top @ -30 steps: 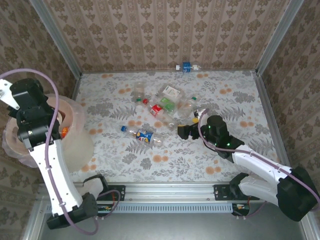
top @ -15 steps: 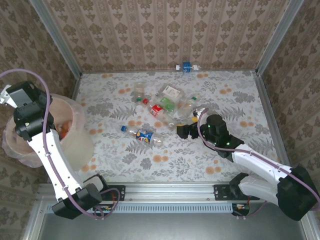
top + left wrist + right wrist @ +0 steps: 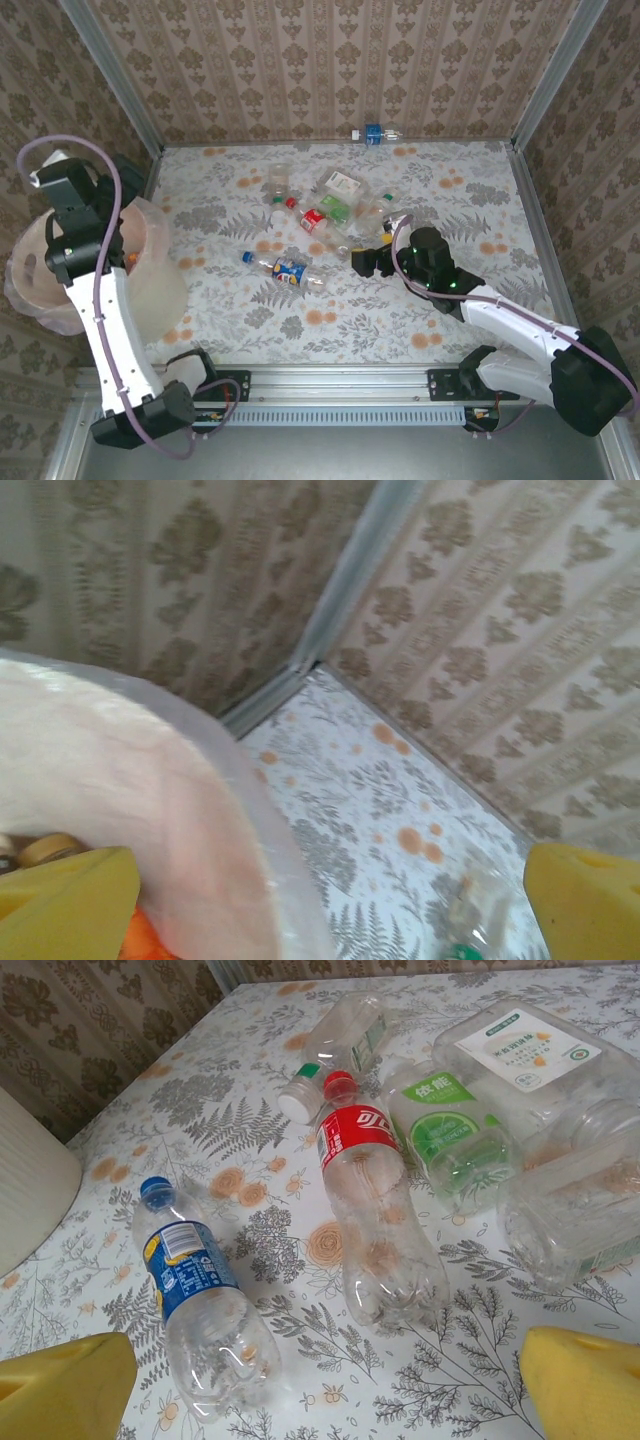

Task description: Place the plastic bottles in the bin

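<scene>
Left arm point(image 3: 100, 300) swung upright, end effector point(image 3: 322, 905) spread wide over bin point(image 3: 120, 770)

crushed clear bottles point(image 3: 312, 220) lie scattered; bagged peach bin point(image 3: 160, 290) stands far left

The floral-patterned table point(image 3: 450, 300) carries scattered plastic bottles point(image 3: 312, 220).

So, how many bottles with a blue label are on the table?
2. The near blue-label bottle lies alone, left of the pile; the far blue-label bottle lies against the back wall. More may hide in it.
</scene>
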